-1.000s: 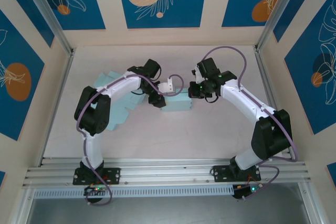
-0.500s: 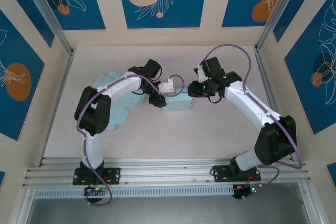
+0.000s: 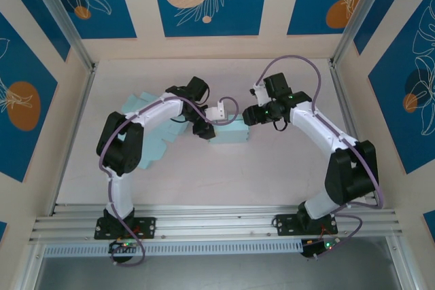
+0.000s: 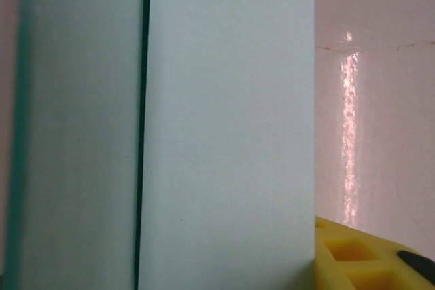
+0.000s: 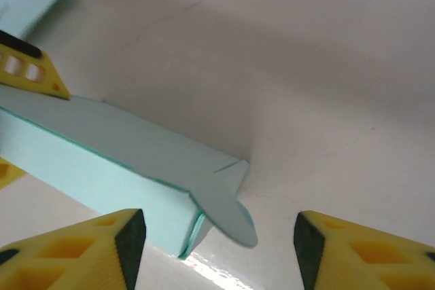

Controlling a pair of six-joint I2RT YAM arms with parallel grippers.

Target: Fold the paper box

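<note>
Right end effector [image 5: 214, 237]: yellow fingers [image 5: 102, 246] spread wide, nothing between them, clear of the paper box [image 5: 102, 154]. It hangs just off the box's right end, and the overhead view puts it [image 3: 250, 117] at that same end, slightly to the far side.

Left end effector [image 3: 204, 129]: at the box's left end. From the right wrist, one of its yellow fingers [image 5: 30, 69] lies against the box's far face and another peeks from under the near face at the frame edge, so it reads as pinching the box. From the left wrist, a pale panel of the box [image 4: 224, 120] stands close against the lens, with one yellow finger [image 4: 367, 259] beside it.

Paper box [image 3: 229, 135]: light teal, long and slim, lying on the desk [image 3: 204, 181] between the two end effectors, near the middle. Its sides are folded up. A rounded flap [image 5: 228, 212] sticks out loose at the right end. The inside is hidden.

Left of the box, partly beneath the left arm: flat teal paper sheets [image 3: 153, 149] on the desk.
</note>
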